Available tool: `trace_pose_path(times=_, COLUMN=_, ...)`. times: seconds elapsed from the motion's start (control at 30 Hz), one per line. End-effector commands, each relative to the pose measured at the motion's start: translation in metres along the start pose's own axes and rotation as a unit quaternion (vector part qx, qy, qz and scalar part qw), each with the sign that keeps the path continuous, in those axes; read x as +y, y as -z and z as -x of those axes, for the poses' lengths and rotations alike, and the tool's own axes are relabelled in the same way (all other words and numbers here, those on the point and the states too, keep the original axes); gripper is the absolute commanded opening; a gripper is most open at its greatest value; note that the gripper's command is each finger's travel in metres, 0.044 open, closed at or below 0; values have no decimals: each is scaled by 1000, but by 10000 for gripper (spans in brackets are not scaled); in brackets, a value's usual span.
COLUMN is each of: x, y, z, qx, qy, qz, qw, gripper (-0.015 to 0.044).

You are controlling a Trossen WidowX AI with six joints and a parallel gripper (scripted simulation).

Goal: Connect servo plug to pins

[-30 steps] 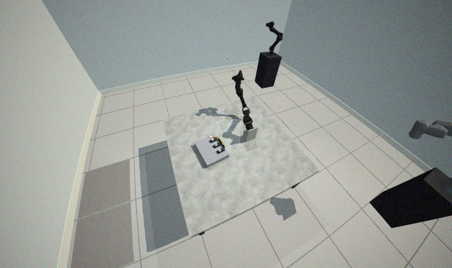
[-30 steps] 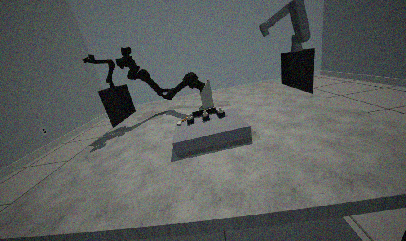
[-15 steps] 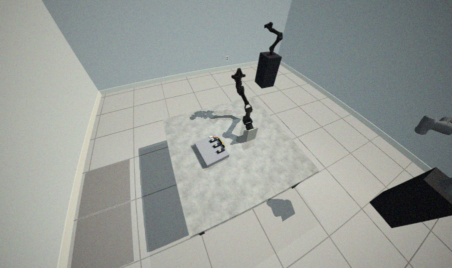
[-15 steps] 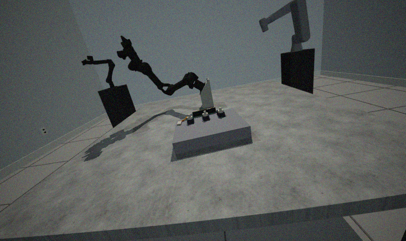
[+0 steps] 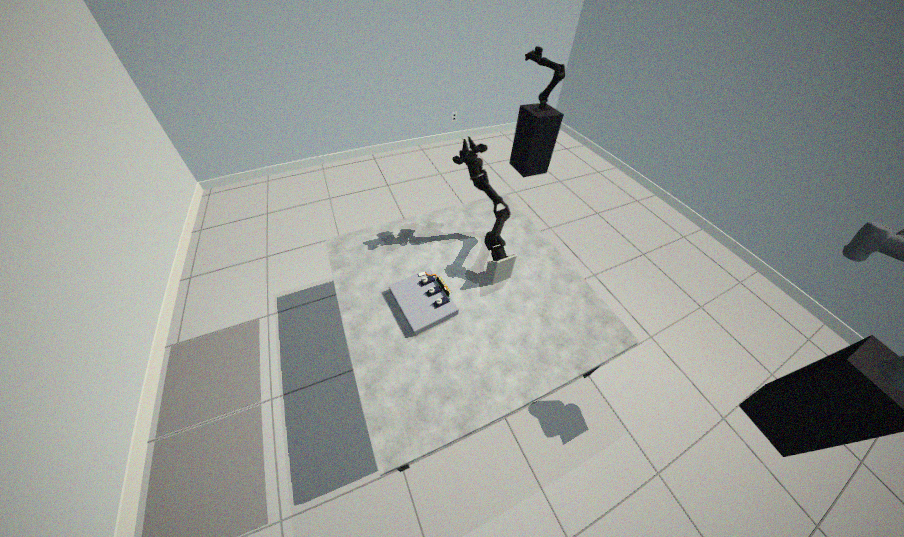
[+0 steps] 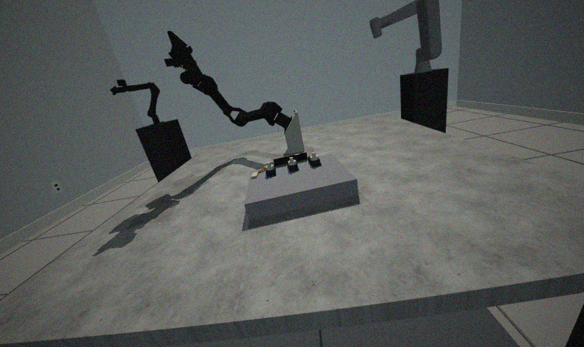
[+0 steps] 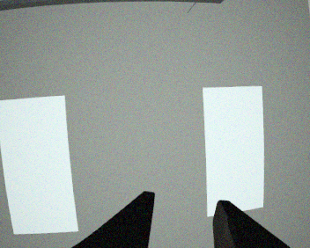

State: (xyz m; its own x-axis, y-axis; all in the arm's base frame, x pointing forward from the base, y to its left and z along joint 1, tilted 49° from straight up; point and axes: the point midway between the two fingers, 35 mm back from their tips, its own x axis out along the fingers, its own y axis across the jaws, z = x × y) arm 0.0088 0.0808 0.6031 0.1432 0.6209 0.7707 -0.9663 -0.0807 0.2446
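Note:
A grey block (image 5: 413, 311) (image 6: 302, 203) on the table carries three dark parts with white tops; the middle one (image 5: 432, 291) (image 6: 292, 165) resembles a servo. A small white piece (image 5: 421, 275) (image 6: 254, 176), apparently the plug, lies at one end of the block, with an orange lead (image 6: 261, 170) beside it. A dark strip (image 6: 281, 160) runs behind the servo-like parts. Single pins, the coloured band and the dot cannot be made out. My gripper (image 5: 468, 139) (image 7: 184, 207) is raised high, away from the block, pointing upward. Its fingers are partly open with nothing between them.
A pale upright plate (image 5: 501, 271) (image 6: 294, 137) stands at my arm's base, close behind the block on the table (image 5: 467, 377) (image 6: 409, 240). Other arms stand on black pedestals (image 5: 535, 141) (image 6: 424, 97) off the table. The wrist view shows bright ceiling panels (image 7: 38, 163).

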Motion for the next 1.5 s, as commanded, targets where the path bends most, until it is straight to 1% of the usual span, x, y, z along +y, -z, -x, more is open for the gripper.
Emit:
trace_pose_path(times=0.0, x=-26, y=11, z=-3, qx=4, qy=41, qz=34, qw=999, gripper=115)
trace_pose_path(times=0.37, x=-111, y=35, z=1, qx=22, qy=171, qz=144, qw=975, gripper=115)
trace_pose_path(times=0.73, x=-195, y=46, z=31, qx=53, qy=299, qz=246, qw=920, gripper=115)
trace_pose_path(times=1.1, x=-270, y=46, z=84, qx=95, qy=422, qz=332, qw=838, gripper=115)
trace_pose_path(times=1.47, x=-329, y=39, z=160, qx=152, qy=537, qz=394, qw=730, gripper=115)
